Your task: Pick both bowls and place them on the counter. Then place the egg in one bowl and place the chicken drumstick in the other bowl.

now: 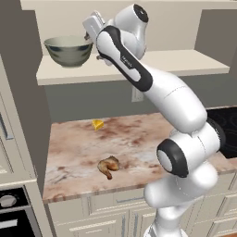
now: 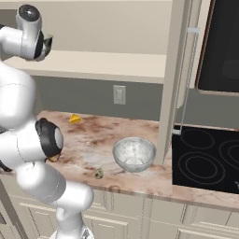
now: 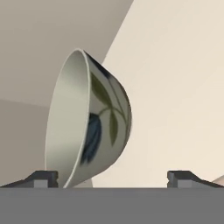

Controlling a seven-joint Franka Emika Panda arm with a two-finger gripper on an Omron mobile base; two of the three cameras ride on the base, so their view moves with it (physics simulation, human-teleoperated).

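On the shelf, far left: the dark grey-green bowl (image 1: 68, 51) stands upright on the pale shelf board (image 1: 185, 62), mouth up, with the gripper (image 3: 112, 177) just beside its right rim.
Surface: the marbled counter (image 1: 139, 139) lies below the shelf and carries the rest.
White speckled bowl (image 2: 134, 153): already down on the surface, upright, near its right end beside the cooktop (image 2: 210, 158).
Chicken drumstick (image 1: 109, 165): lies flat near the front edge, left of the arm; its long axis seems to run from a plump far end to a bone tip toward the near edge.
Cheese wedge (image 1: 97, 124): far side of the surface, well apart from the drumstick.
Egg (image 2: 98, 174): near the front edge, just left of the white bowl, not touching it.
Jaws: spread wide, released, nothing between them; in the hand view the dark bowl sits ahead of the left tip.
Handling, judged: the bowl looks rigid, glazed, likely slippery and breakable; no long axis, being round. Pinching the rim wall, one tip inside and one outside, looks the best hold.
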